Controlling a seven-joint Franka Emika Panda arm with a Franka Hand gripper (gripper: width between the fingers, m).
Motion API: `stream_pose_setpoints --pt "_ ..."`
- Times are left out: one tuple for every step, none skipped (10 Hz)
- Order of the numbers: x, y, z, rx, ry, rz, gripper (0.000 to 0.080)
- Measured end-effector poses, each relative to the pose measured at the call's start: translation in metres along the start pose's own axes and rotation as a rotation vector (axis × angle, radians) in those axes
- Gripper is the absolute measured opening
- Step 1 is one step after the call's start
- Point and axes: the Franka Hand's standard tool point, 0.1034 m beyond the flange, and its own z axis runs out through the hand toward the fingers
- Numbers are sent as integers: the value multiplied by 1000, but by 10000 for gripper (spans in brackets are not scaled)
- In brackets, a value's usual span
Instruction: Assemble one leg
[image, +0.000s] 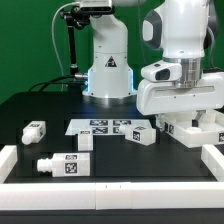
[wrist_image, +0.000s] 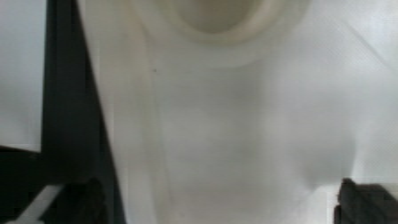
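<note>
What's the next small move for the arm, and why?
Probably close the pincer to take hold: it hangs low over a white part at the exterior view's right, blurred white fills the wrist view, and a leg lies loose, apart from it.

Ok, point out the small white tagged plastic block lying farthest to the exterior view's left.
The small white plastic block lying alone beyond the left end of the marker board; every other one lies further right.

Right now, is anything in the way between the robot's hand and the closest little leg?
Yes. The gripper hangs low over a white part at the exterior view's right; that part's side wall separates it from the nearest leg.
</note>
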Motion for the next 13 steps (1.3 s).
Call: stream_pose_setpoints --pt "0 0 0 0 -1 0 622" --pt "0 0 0 0 -1 0 444" --pt "0 0 0 0 -1 0 263" --pt "0 0 0 0 -1 0 263" --pt "0 0 0 0 -1 0 130" --pt "1 3 -3 0 -1 -1 53" --pt "-1 21 -18 4 -49 10 53" --pt "4 44 -48 16 -65 62 53" --pt "6 63 -72 29 -76 102 53" --pt "8 82 -91 40 -88 137 53" --pt "11 95 -100 44 -87 175 53" --pt "12 94 -100 43 -84 189 53" --pt "11 93 -98 43 -88 185 53"
